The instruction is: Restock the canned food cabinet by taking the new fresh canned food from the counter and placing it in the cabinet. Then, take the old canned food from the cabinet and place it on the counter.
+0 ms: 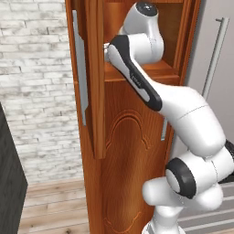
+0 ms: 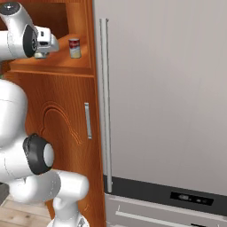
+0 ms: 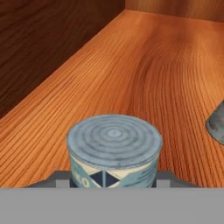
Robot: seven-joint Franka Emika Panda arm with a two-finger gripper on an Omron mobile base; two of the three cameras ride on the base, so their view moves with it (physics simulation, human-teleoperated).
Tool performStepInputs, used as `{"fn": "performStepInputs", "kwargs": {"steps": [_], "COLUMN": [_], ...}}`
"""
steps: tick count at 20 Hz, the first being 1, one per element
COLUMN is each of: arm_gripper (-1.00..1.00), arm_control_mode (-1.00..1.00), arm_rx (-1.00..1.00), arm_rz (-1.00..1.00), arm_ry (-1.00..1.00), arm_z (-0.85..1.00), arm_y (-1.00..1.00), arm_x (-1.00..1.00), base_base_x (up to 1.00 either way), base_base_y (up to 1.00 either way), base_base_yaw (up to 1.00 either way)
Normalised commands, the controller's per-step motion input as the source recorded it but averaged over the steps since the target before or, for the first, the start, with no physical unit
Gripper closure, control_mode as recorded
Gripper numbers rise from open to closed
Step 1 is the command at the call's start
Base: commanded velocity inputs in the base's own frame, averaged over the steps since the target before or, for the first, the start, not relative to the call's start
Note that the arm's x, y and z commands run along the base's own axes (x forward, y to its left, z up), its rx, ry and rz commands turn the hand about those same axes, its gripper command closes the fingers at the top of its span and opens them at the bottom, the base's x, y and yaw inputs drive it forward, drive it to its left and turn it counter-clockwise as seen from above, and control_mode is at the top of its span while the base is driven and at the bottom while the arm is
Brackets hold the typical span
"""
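Nearest the hand camera, the old canned food stands upright on the wooden shelf of the canned food cabinet, its grey ringed top facing up and its blue-and-white label facing the lens. The pincer sits around the can's body, 1 grey fingertip showing at each side of the label, so the jaws are pressed in on the can, pinching it. The can's long axis is vertical and lies directly between the fingers; the coming move, judged from the task, is a lift and a withdrawal toward the near edge of the shelf, out to the tabletop.

Farther along the shelf, at the right edge of the hand view, part of a grey rounded object is visible; it cannot be identified from this view.

The right base view shows a second can, red-and-white, upright on the same shelf, just right of the pincer, near the cabinet's right wall. The left base view shows instead the open cabinet door with its silver handle, and the arm reaching over the shelf edge.
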Motion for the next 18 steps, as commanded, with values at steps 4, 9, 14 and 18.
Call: {"fn": "performStepInputs", "kwargs": {"steps": [4,9,14,18], "arm_gripper": [1.00,1.00,1.00,1.00], "arm_control_mode": [-1.00,-1.00,-1.00,-1.00], "arm_rx": [0.05,0.07,0.00,-0.07], "arm_rz": [0.00,0.00,0.00,0.00], "arm_ry": [-0.20,-0.13,0.01,0.12], "arm_z": [0.06,0.01,-0.37,-0.81], "arm_y": [-0.42,-0.62,-0.44,-0.04], "arm_x": [-1.00,-1.00,-1.00,-1.00], "base_base_x": [0.00,0.00,0.00,0.00], "base_base_y": [0.00,0.00,0.00,0.00], "base_base_yaw": [0.00,0.00,0.00,0.00]}}
